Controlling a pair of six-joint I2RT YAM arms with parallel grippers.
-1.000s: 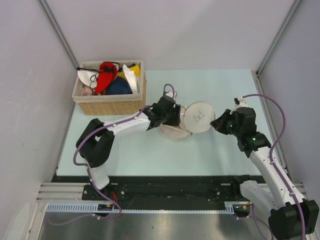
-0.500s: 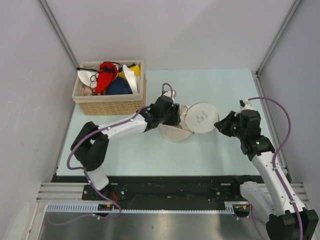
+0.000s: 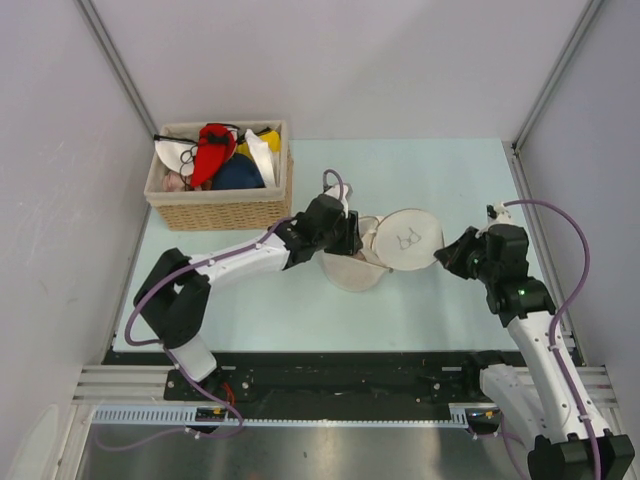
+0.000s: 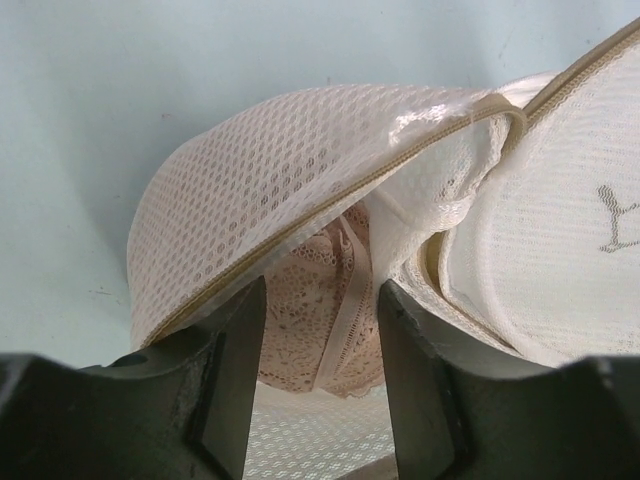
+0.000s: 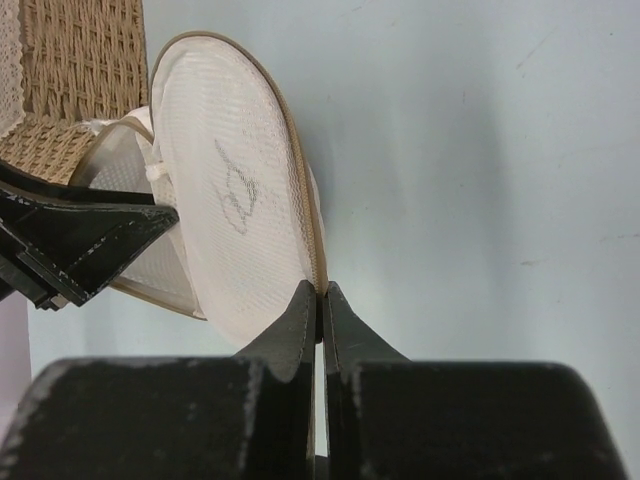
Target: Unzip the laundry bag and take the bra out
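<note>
The right gripper (image 5: pixel 320 292) pinches the lid rim of the cream-white round mesh laundry bag (image 3: pixel 400 240). The left gripper (image 4: pixel 320 300), spread apart, points straight at the pale pink lace bra (image 4: pixel 305 335) inside.

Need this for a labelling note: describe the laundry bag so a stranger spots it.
On the pale green table, look right of the wicker basket, near the middle. The laundry bag is a round cream mesh pouch, its tan-rimmed lid bearing a line drawing; the basket is rectangular and woven.
</note>
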